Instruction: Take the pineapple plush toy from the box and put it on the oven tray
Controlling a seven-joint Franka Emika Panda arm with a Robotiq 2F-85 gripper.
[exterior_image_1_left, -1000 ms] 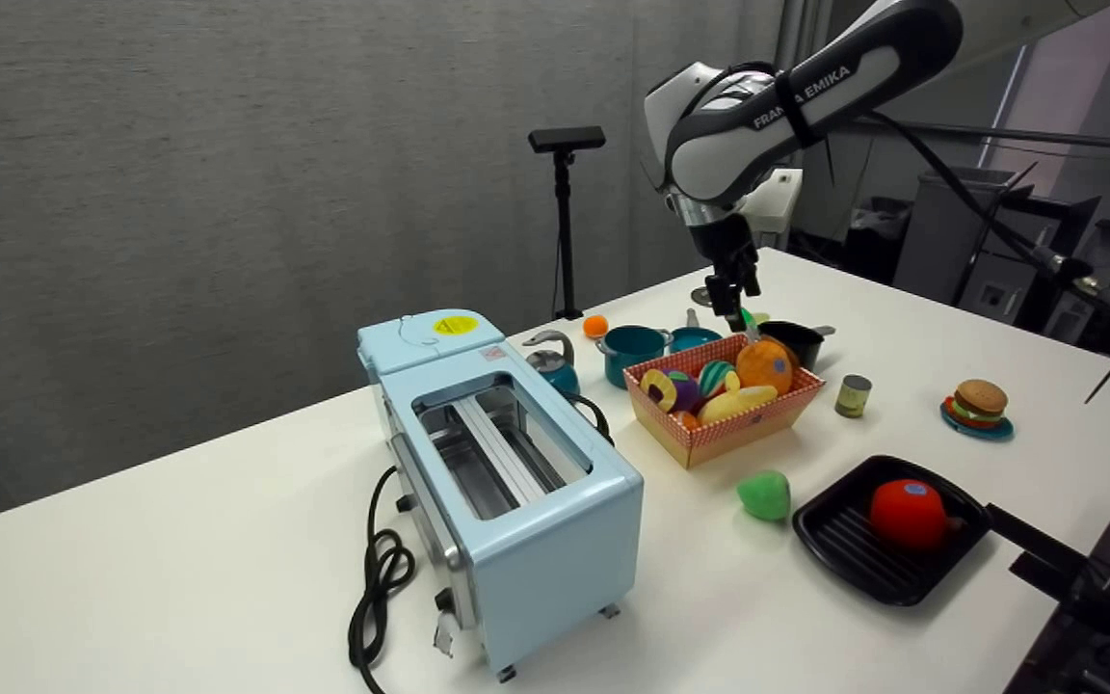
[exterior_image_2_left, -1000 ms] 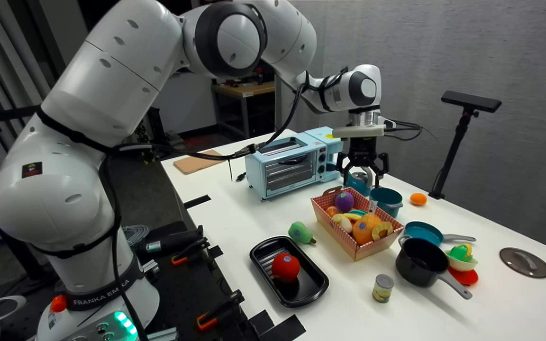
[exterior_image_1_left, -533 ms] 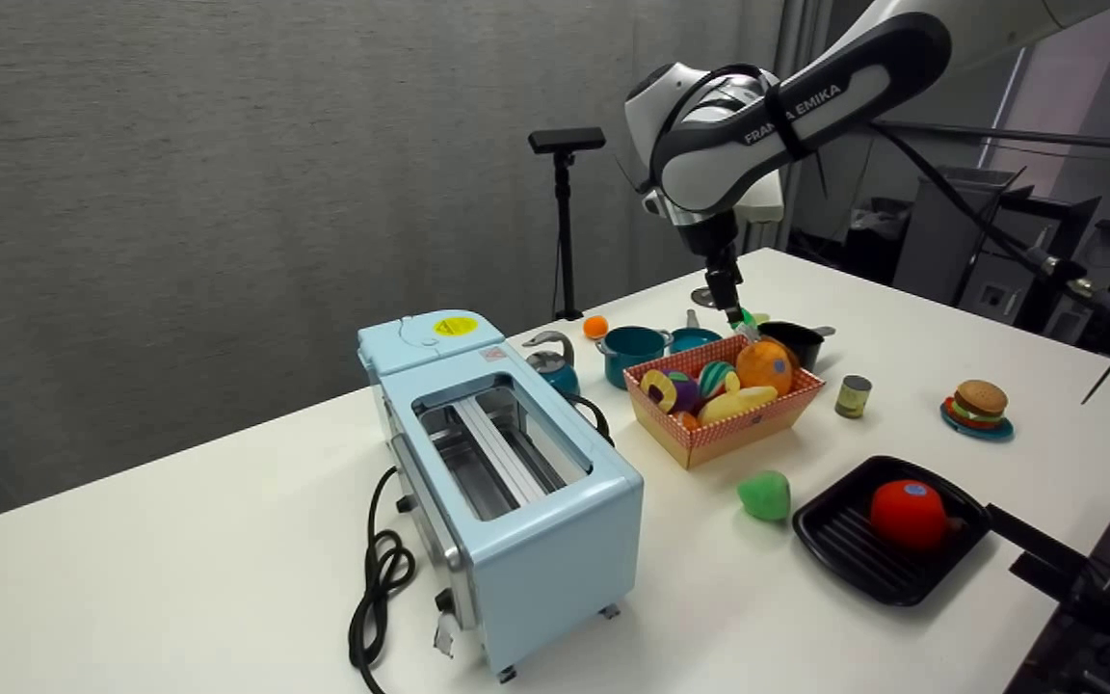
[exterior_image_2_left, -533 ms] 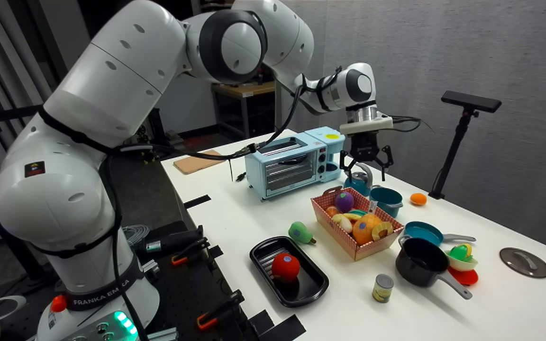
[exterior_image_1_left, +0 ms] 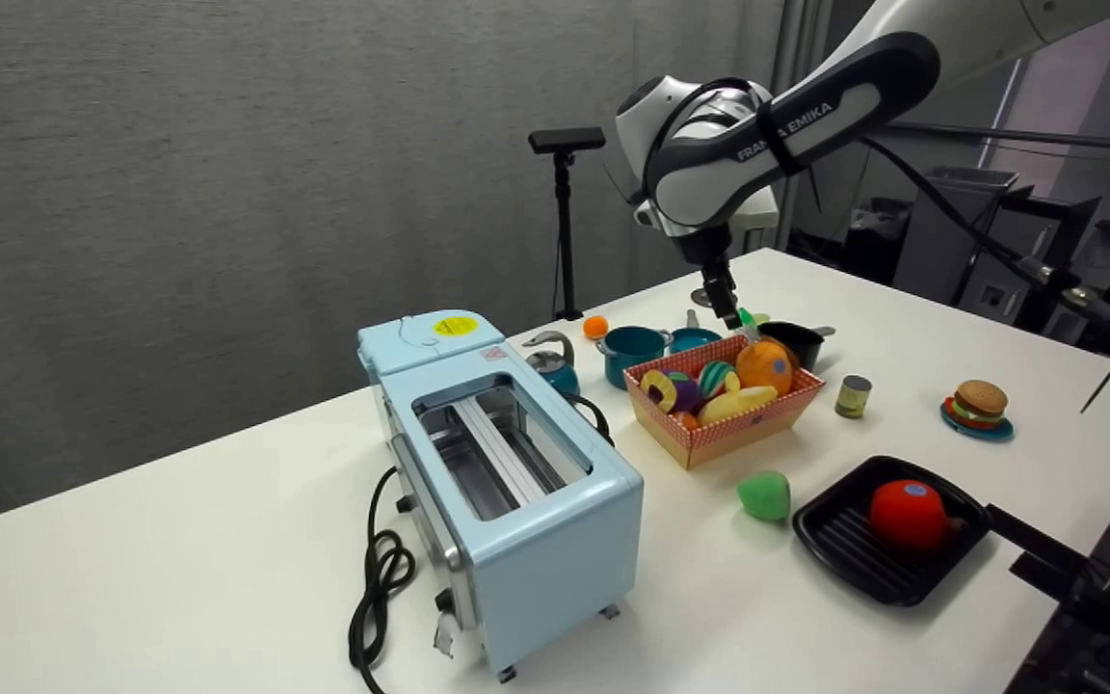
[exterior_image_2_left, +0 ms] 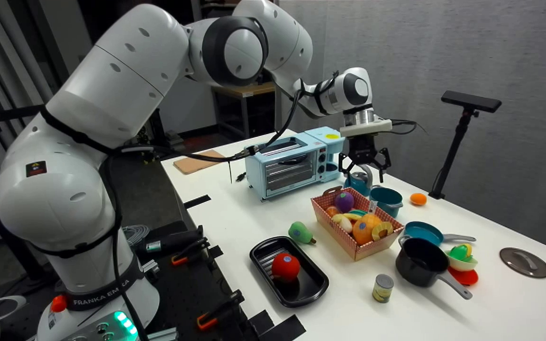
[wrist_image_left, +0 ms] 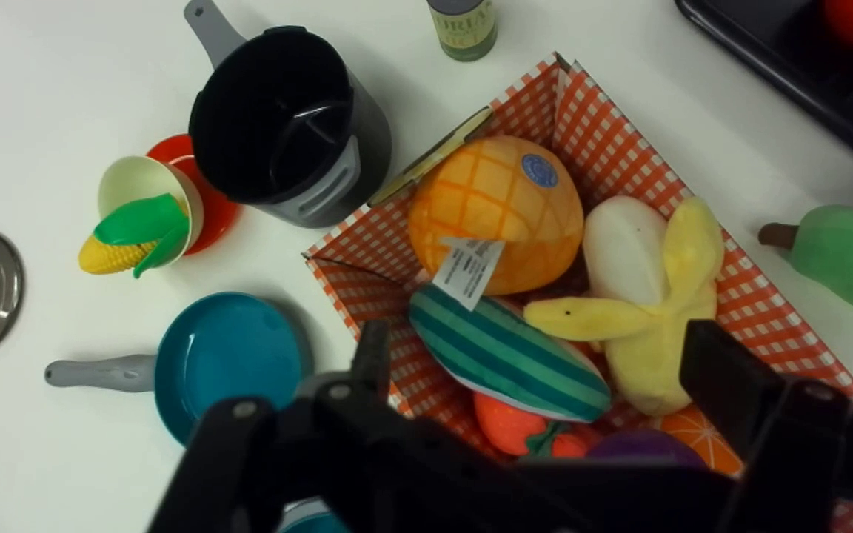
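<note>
The pineapple plush toy (wrist_image_left: 497, 211) is orange-yellow with a grid pattern, a blue sticker and a white tag. It lies in one end of the box (wrist_image_left: 611, 133), and it also shows in both exterior views (exterior_image_1_left: 764, 366) (exterior_image_2_left: 366, 230). No green part of it shows. The box (exterior_image_1_left: 753, 439) (exterior_image_2_left: 335, 237) has red-checked walls. The black oven tray (exterior_image_1_left: 849, 554) (exterior_image_2_left: 312, 286) holds a red round toy (exterior_image_2_left: 286, 268); the tray's corner shows in the wrist view (wrist_image_left: 774, 55). My gripper (wrist_image_left: 537, 352) (exterior_image_2_left: 365, 180) is open and empty above the box, its fingers apart from the toys.
In the box beside the pineapple lie a striped melon toy (wrist_image_left: 508, 355), a banana (wrist_image_left: 652, 348) and other toys. A black pot (wrist_image_left: 286, 118) and blue pan (wrist_image_left: 226, 355) stand by the box. A green pear (exterior_image_2_left: 300, 232) lies between box and tray. The light-blue toaster (exterior_image_2_left: 282, 163) stands behind.
My gripper has tilted and shifted slightly, and over the last half second it has come down a little above the box. It stays open. The toys, box and tray have not moved.
</note>
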